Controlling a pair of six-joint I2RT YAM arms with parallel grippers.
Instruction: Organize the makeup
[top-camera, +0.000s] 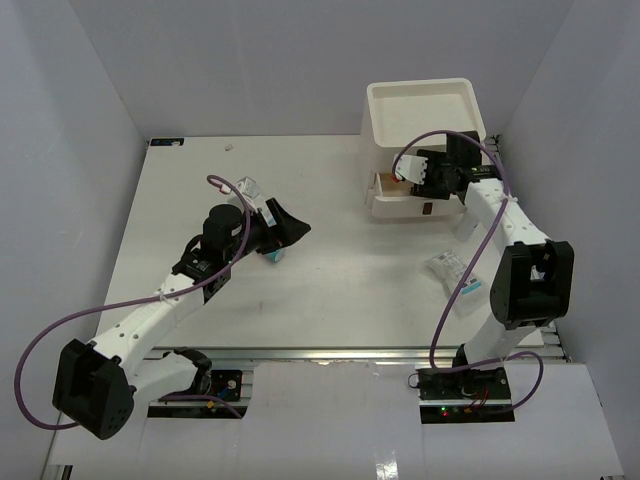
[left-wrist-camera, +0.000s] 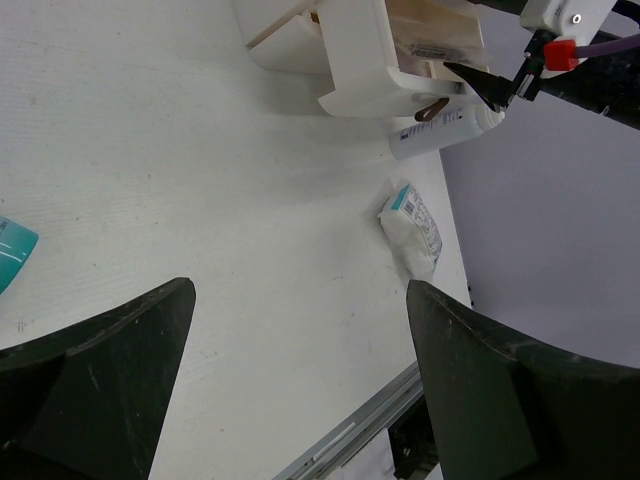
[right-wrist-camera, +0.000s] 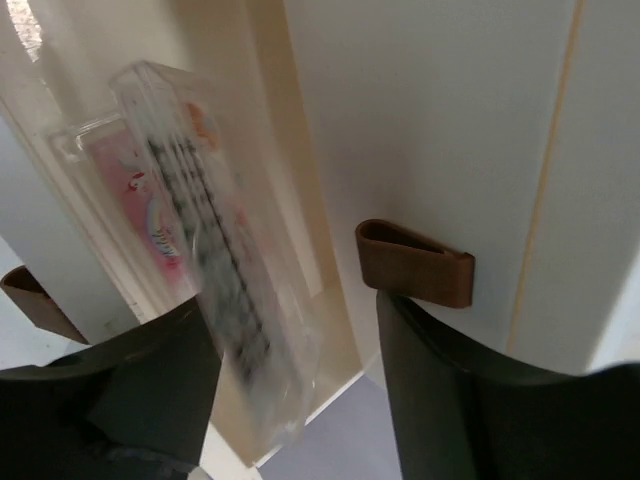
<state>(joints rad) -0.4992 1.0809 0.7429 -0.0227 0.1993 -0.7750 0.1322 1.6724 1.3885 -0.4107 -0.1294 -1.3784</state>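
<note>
Claw on my left (top-camera: 283, 228), spread wide, hovers just beside the teal-capped tube (top-camera: 272, 256) on the white desk (top-camera: 340, 290). My right claw (top-camera: 412, 180) sits at the open drawer (top-camera: 385, 185) of the white drawer box (top-camera: 440, 130), a clear case of dark lashes between its fingers (right-wrist-camera: 470, 400); whether gripped, I cannot tell. Ideally, carry it fully over the drawer before release.

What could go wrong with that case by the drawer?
The case between the right tool's spread fingers looks blurry and tilted. It might miss the open drawer and land on the table. The loose packets near the table's right edge lie close to the right arm, so it could bump them off.
</note>
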